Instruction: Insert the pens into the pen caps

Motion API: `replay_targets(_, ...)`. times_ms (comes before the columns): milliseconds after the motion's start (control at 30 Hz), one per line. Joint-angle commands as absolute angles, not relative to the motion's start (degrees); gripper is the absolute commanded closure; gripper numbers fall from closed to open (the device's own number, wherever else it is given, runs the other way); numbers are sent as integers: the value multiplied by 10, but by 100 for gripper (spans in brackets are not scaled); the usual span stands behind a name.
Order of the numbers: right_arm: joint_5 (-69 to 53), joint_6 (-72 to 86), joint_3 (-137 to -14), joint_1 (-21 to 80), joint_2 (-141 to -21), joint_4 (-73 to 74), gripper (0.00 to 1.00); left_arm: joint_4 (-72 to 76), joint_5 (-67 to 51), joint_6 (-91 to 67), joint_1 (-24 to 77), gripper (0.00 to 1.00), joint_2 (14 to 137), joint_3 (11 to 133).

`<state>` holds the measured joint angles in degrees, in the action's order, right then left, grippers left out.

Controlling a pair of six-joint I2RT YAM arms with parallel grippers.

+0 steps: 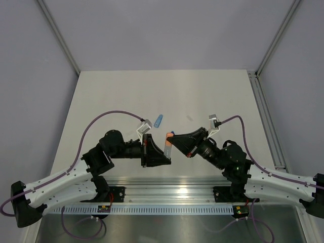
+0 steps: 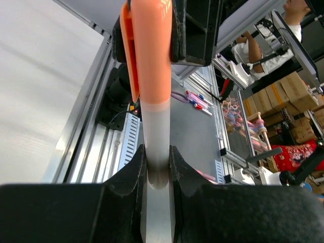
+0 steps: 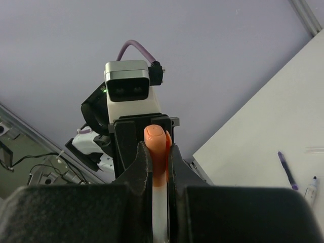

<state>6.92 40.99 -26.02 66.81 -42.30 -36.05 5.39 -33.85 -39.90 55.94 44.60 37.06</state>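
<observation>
Alignment decides this step: the left tool (image 2: 158, 161) is pressed onto the clear pen barrel (image 2: 156, 132), and the right tool (image 3: 157, 161) pinches the orange cap (image 3: 156, 147). The two meet in the air over the middle of the near edge of the bench (image 1: 116, 96). The cap already covers the barrel's end, with a seam where orange meets clear; whether it is fully seated cannot be told. The sound course looks like a short, gentle push straight along the barrel's axis with both wrists in line, since a sideways lean could bend the slim barrel or let it slip through the pads. Room looks open toward the far edge and both side edges. A light blue cap (image 1: 159, 120) lies on the bench just beyond the tools, and a thin purple pen (image 3: 287, 170) lies flat well apart from them; both appear to be off the push line.
</observation>
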Motion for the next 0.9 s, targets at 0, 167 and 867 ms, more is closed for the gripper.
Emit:
replay_targets(0,-6,420,-264,710,-489,-138,100,243,-214,-383,530,99,422,393)
replay_targets(167,40,404,-308,709,-538,-134,100,196,-171,-370,530,95,372,359)
replay_targets(867,-17,436,-367,551,-607,-185,100,182,-209,-393,528,18,334,308)
